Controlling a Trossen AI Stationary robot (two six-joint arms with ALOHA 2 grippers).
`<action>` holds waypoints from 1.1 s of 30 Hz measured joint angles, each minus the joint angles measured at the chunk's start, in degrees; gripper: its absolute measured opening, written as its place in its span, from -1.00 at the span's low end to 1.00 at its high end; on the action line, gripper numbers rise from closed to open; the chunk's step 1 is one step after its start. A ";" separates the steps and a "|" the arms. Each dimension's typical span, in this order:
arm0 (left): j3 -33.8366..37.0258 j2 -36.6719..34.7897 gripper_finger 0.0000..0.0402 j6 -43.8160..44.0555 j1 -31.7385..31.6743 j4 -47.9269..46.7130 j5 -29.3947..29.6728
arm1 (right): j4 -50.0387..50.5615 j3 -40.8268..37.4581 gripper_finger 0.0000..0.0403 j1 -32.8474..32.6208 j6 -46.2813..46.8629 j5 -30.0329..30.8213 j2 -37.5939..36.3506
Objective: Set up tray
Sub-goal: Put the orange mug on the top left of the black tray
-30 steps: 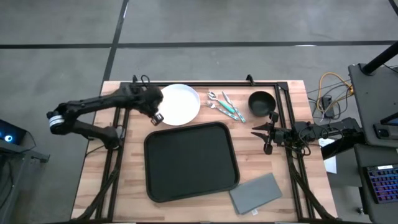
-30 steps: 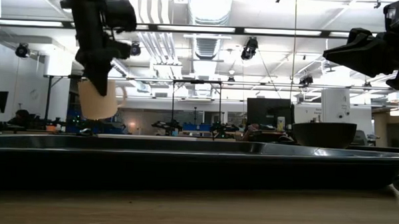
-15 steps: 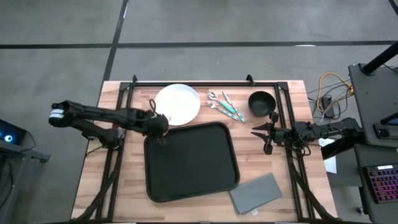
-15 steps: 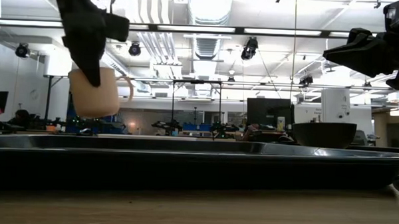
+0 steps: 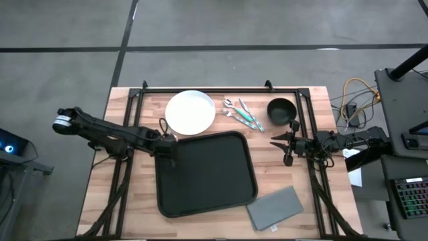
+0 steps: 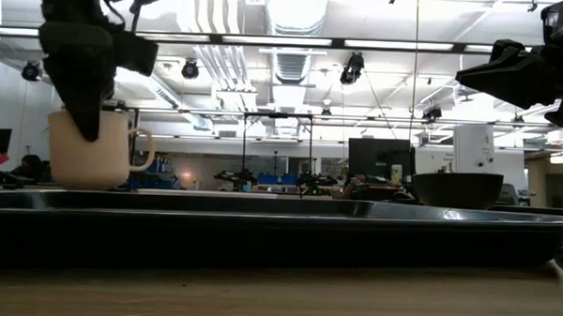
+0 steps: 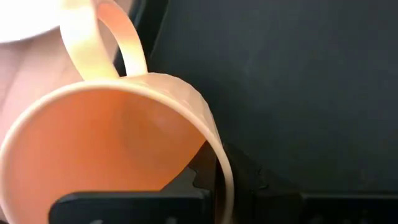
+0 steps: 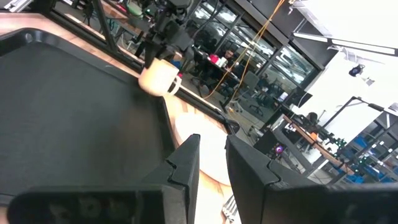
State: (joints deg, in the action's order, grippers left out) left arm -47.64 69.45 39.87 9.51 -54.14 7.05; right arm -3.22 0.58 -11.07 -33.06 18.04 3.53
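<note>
A cream mug (image 6: 94,161) with a loop handle (image 7: 99,37) hangs upright over the far left corner of the large black tray (image 5: 206,173), with my left gripper (image 5: 168,144) shut on it from above. In the high view the gripper hides the mug. In the low view the mug's base is level with the tray's rim (image 6: 289,207); I cannot tell whether it touches the tray. My right gripper (image 5: 287,146) waits at the table's right side, pointing level and open, with nothing between its fingers (image 8: 183,162). My left gripper holds the mug by its rim (image 7: 217,155), on the side away from the handle. One finger (image 7: 143,202) is inside the mug and the other (image 7: 249,180) outside, and both point steeply down. The mug stays upright with its mouth up.
A white plate (image 5: 190,112) lies beyond the tray's far left corner. Cutlery (image 5: 242,114) and a black bowl (image 5: 282,109) lie along the far edge. A grey napkin (image 5: 275,207) lies at the near right. A black frame rail (image 5: 221,90) runs around the table.
My left gripper has carried the mug from beside the plate's left edge toward the table's near edge and down, to the tray's far left corner. The wrist has turned, and the mug has come from tilted to upright.
</note>
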 joint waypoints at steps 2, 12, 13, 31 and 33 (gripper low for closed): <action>0.89 0.00 -1.00 0.15 0.22 1.16 -0.45 | -0.01 0.00 -0.66 -0.01 0.01 0.01 0.00; 3.81 0.00 -1.00 0.31 0.22 5.70 -1.65 | -0.02 -0.01 -0.66 0.00 0.01 0.01 0.00; 4.04 0.00 -1.00 0.31 0.22 5.59 -1.66 | 0.00 0.00 -0.66 0.00 0.00 0.02 0.00; 4.68 0.02 -0.93 1.56 0.18 5.32 -2.93 | -0.01 -0.02 -0.66 -0.02 0.00 0.02 0.00; 4.80 0.02 -0.92 1.56 0.18 5.48 -2.91 | -0.02 0.00 -0.66 -0.02 0.00 0.02 0.00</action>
State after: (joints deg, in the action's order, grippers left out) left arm -42.84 69.47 41.43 9.69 -48.65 4.14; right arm -3.24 0.58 -11.09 -33.06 18.06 3.53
